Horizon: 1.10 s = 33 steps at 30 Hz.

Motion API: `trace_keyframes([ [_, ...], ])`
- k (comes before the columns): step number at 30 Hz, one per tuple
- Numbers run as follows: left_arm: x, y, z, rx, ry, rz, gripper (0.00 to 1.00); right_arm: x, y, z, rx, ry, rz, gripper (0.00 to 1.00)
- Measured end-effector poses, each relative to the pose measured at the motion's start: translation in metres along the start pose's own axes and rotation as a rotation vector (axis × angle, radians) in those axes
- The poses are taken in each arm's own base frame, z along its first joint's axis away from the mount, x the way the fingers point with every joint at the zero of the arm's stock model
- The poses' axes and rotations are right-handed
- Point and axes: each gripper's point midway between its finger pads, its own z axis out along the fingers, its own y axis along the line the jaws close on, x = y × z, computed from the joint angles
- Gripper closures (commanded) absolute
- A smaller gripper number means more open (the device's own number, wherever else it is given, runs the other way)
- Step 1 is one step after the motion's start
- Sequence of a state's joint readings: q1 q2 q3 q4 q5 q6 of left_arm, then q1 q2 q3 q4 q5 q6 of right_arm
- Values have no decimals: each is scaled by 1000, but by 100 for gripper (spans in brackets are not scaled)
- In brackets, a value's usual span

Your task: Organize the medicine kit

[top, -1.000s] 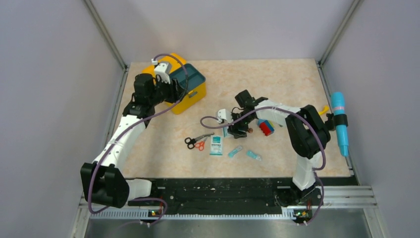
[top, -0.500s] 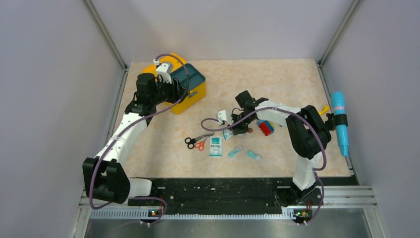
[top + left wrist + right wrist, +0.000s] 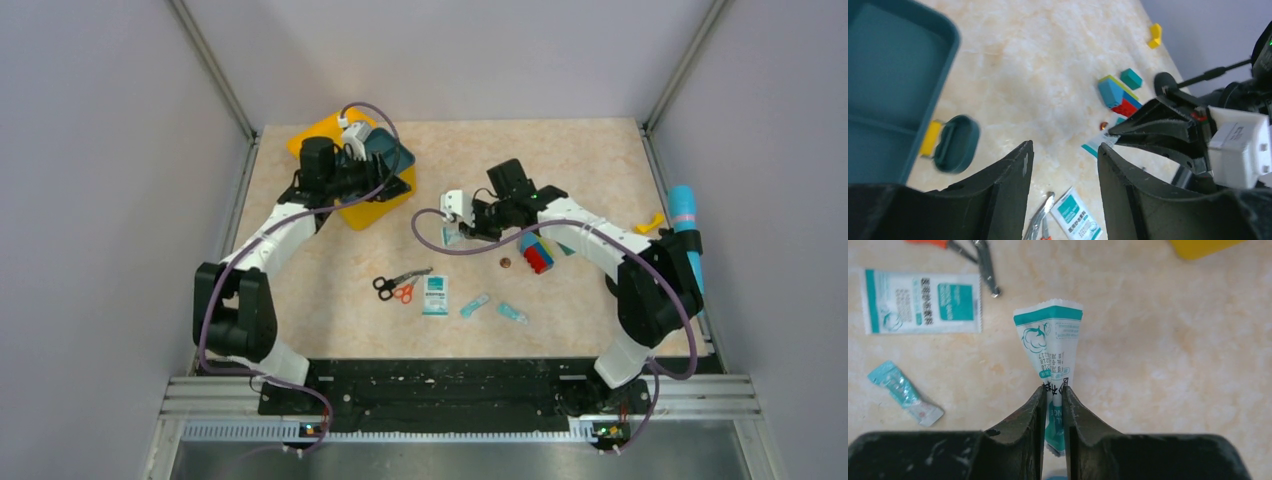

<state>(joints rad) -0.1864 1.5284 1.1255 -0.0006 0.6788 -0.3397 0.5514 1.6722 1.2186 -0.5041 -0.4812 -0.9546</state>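
Marble-look bench, hard yellow medicine kit at far left, likely rigid and light, grab by rim or wall; left fingers spread empty beside it, right fingers pinching a limp packet.

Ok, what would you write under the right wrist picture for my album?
Right gripper pinching a teal-and-white sachet over the tabletop, a second sachet and scissors lying beyond.
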Motion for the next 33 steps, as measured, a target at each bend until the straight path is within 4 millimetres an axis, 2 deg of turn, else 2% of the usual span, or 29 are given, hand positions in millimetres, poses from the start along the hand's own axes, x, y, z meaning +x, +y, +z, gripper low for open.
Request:
trace_keyframes([
  [3, 4, -11, 15, 89, 38, -6, 44, -24, -22, -8, 71, -61, -12, 83],
  [7, 6, -24, 30, 194, 85, -22, 42, -46, -42, -16, 132, -118, -9, 83],
  [12, 6, -32, 37, 263, 116, -30, 39, -69, -63, -27, 194, -178, -13, 82],
  [17, 3, -41, 42, 297, 127, -18, 41, -83, -75, -34, 234, -214, -17, 82],
  [24, 7, -47, 44, 326, 148, -16, 70, -90, -84, -38, 265, -228, -18, 82],
  [28, 12, -46, 47, 336, 163, -29, 98, -88, -86, -34, 268, -223, -16, 77],
  [30, 13, -45, 48, 336, 165, -31, 100, -86, -86, -32, 267, -218, -15, 70],
  [33, 12, -44, 49, 332, 161, -30, 100, -86, -85, -31, 266, -218, -6, 53],
])
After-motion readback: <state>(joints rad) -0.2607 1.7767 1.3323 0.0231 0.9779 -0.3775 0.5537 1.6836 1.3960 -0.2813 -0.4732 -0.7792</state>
